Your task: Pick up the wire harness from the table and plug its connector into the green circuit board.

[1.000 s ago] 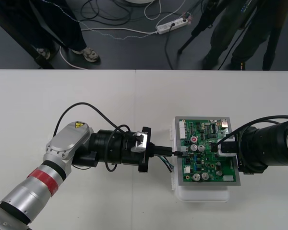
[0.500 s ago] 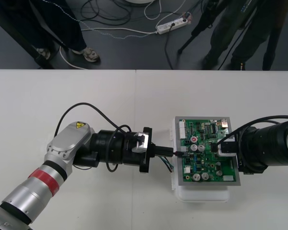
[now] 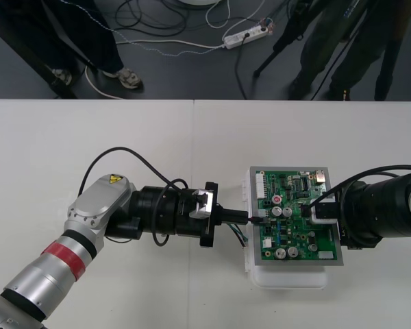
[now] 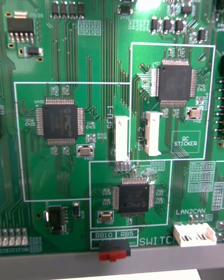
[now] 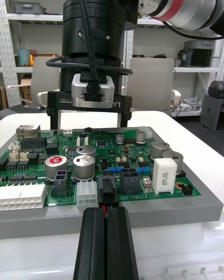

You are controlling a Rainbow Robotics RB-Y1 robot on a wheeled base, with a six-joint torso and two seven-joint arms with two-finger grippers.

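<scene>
Harness (image 3: 240,235): held by left gripper (image 3: 249,218). Its fingers (image 5: 91,242) are closed flat together, with red and black wires (image 5: 108,208) pinched between the pads. Black plug (image 5: 108,189) sits just past the fingertips at the near edge of the green circuit board (image 3: 298,233), between a white connector (image 5: 86,197) and a black connector (image 5: 129,179). It looks entered or right at its place; cannot tell if fully seated. Slack of the harness hangs just behind the fingertips, beside the white base (image 3: 288,277).

Change over the last second: next to none. Left gripper has crept a shade toward the board. Plug, board and right arm lie as they did.

Judgement: the insertion push is at its end, or stalled against the board. Task is near done; what is left is to confirm the seat and let go.

Right gripper (image 5: 90,121): over the board's far side, opposite the left fingertips. Its two fingers are spread wide with nothing between them, tips down at the board. Probably steadying it.

Count:
- harness 1
- plug 1
- wires at the pinch 2 (red, black)
- board 1
- base 1
- grippers 2, both at the board
</scene>
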